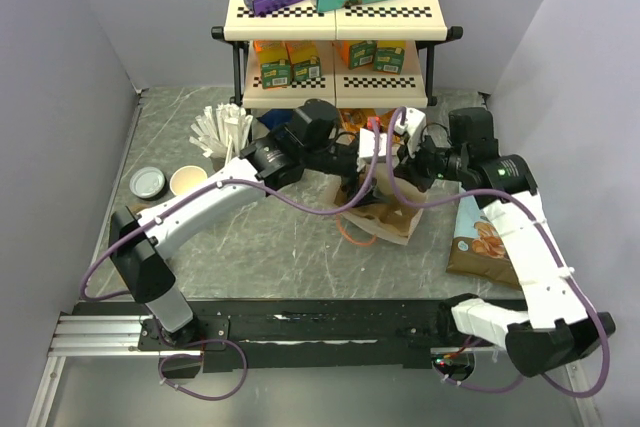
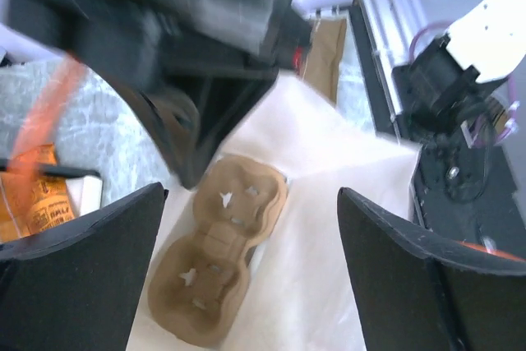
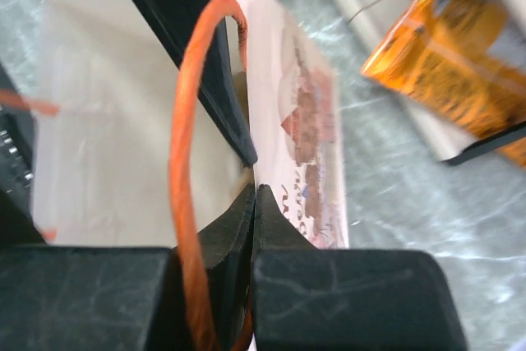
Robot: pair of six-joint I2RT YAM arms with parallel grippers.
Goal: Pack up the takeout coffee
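Note:
The takeout coffee (image 1: 187, 181), a small white paper cup with a cream inside, stands at the left of the table, far from both grippers. My left gripper (image 1: 362, 159) hangs open over the mouth of the white paper bag (image 1: 388, 215). In the left wrist view its jaws (image 2: 251, 195) are wide apart and hold nothing. Below them a brown cardboard cup carrier (image 2: 218, 252) lies on the bag's pale inside. My right gripper (image 1: 405, 162) is shut on the bag's rim (image 3: 256, 191), beside the printed bag wall (image 3: 300, 121) and the orange handle loop (image 3: 185, 121).
A flat grey lid (image 1: 148, 182) lies left of the cup. A dark cup of white sticks (image 1: 222, 132) stands behind it. A two-tier shelf (image 1: 335, 17) with boxes fills the back. A snack bag (image 1: 485, 242) lies at the right.

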